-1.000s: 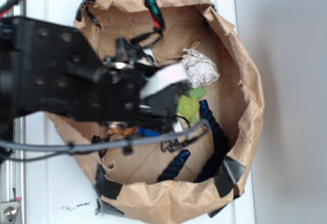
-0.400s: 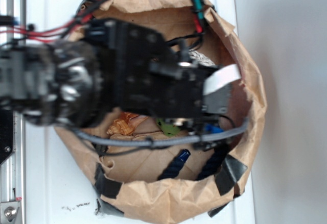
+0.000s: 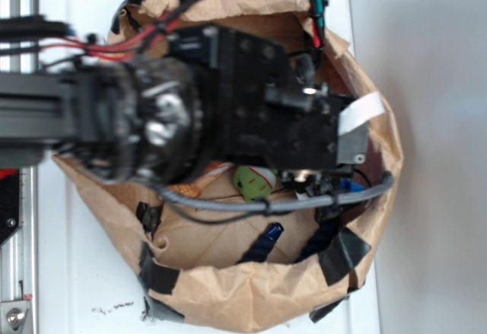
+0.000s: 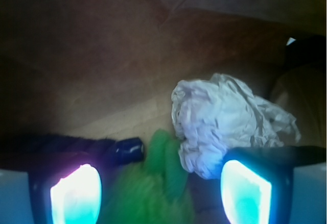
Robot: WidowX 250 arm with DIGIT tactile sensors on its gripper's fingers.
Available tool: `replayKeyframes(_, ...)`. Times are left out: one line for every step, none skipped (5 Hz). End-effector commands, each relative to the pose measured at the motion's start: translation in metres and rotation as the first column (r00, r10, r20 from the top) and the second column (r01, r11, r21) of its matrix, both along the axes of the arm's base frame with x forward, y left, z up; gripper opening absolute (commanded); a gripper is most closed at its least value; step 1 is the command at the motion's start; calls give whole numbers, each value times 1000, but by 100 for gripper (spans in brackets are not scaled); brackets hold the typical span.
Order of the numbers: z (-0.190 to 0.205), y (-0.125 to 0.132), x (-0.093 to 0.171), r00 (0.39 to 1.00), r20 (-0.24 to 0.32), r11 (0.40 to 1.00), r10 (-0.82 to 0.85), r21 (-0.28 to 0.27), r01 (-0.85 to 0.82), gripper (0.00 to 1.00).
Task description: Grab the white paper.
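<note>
In the wrist view the gripper is hanging with jaws spread apart and nothing between them; going left to right, the dark rope is lying by the left pad, the green plush toy is sitting between the pads, and the white paper is resting on the brown paper bag floor, ahead and off-centre toward the right pad, its long axis stretching sideways, tapering rightward

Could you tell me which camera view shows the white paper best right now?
The wrist view: the white paper lies in plain sight, crumpled, beside the green toy, ahead of the open gripper. In the exterior view the arm hides it completely.
</note>
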State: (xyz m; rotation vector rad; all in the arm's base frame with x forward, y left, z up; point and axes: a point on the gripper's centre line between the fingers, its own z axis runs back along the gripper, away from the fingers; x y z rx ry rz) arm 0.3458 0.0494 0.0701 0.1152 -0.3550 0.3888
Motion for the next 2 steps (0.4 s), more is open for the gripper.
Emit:
replayKeyframes(25,20,14,995,85,995,54,80,-61,100)
replayKeyframes(33,30,15,993,93,996,72,55,-77,100)
